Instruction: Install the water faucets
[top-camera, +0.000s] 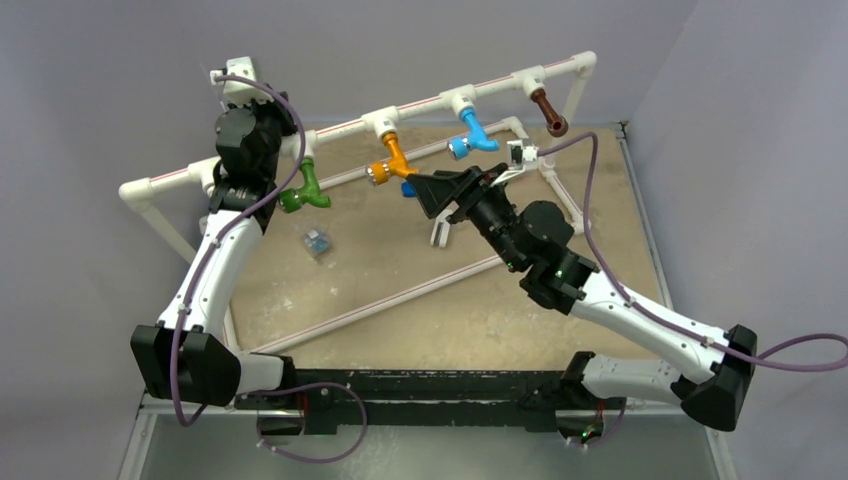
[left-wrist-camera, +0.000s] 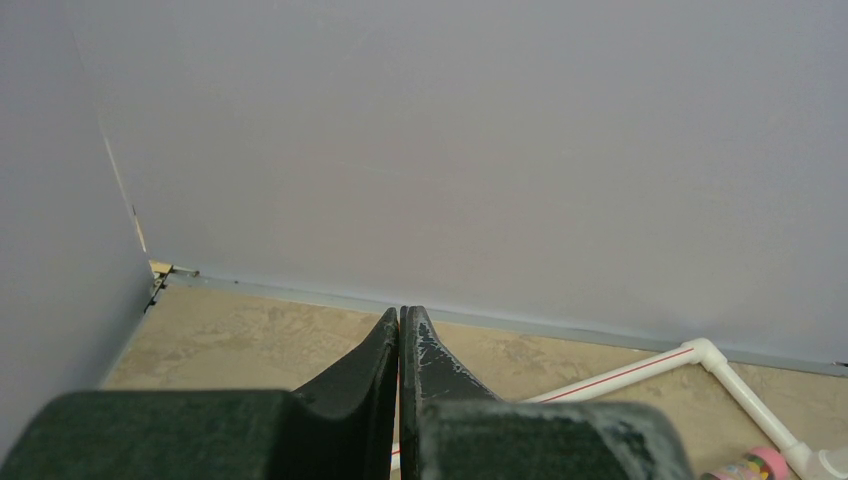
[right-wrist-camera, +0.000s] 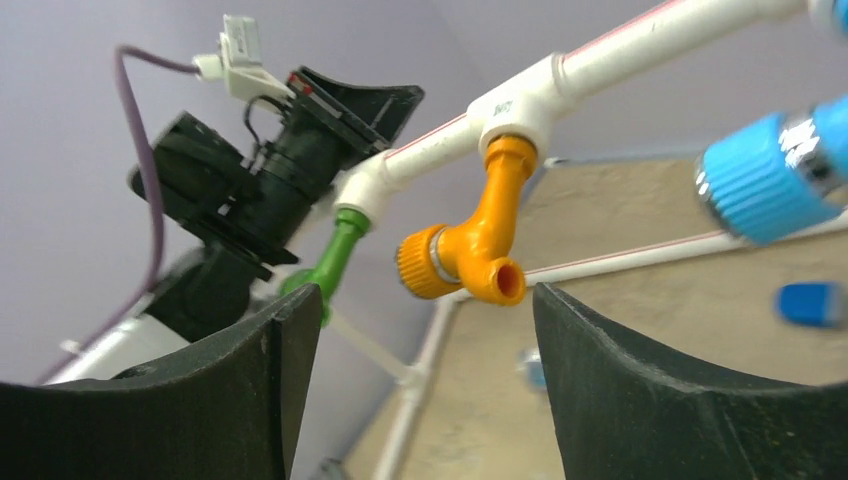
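Observation:
Four water faucets hang from tee joints on the raised white pipe (top-camera: 336, 130): green (top-camera: 303, 190), orange (top-camera: 390, 160), blue (top-camera: 472, 133) and brown (top-camera: 549, 110). My right gripper (top-camera: 424, 191) is open just in front of and below the orange faucet (right-wrist-camera: 470, 250), which hangs above the gap between the fingers, touching neither. In the right wrist view the right gripper (right-wrist-camera: 425, 300) holds nothing; the green faucet (right-wrist-camera: 330, 262) and blue faucet (right-wrist-camera: 770, 175) flank the orange one. My left gripper (left-wrist-camera: 401, 314) is shut and empty, raised at the back left and facing the wall.
A low white pipe frame (top-camera: 400, 295) lies on the tan table surface. A small clear object (top-camera: 317, 241) sits on the table left of centre. Grey walls close in at the back and both sides. The left arm's wrist (top-camera: 245, 140) stands close to the pipe near the green faucet.

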